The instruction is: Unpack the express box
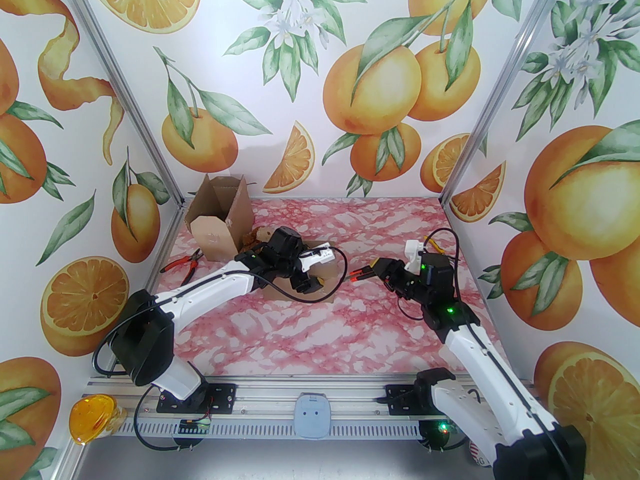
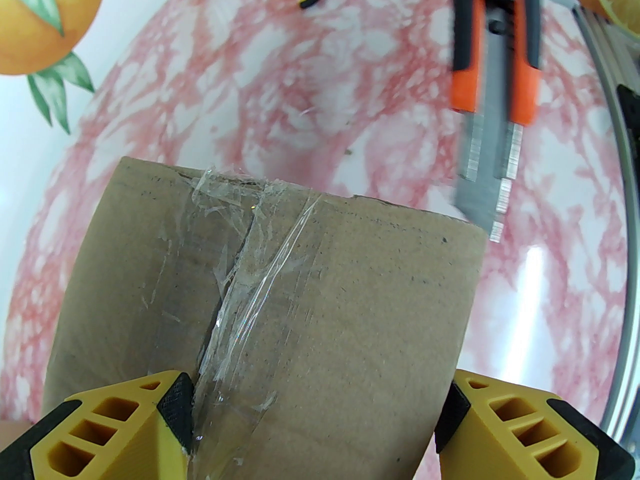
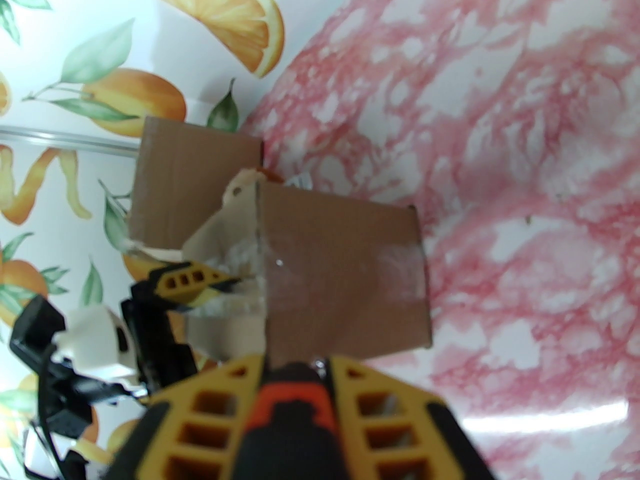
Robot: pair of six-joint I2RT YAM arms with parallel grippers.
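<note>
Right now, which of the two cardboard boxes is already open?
The upright box at the back left, flaps standing up. The other box, under the left gripper, is still taped.

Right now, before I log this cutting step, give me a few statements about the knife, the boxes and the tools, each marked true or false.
1. The right gripper is shut on the utility knife. True.
2. The knife's blade is retracted. False: the blade is out, near a corner of the taped box.
3. A strip of clear tape runs over the taped box's seam. True.
4. The red pliers lie by the right arm. False: they lie at the table's left, beside the open box.
</note>
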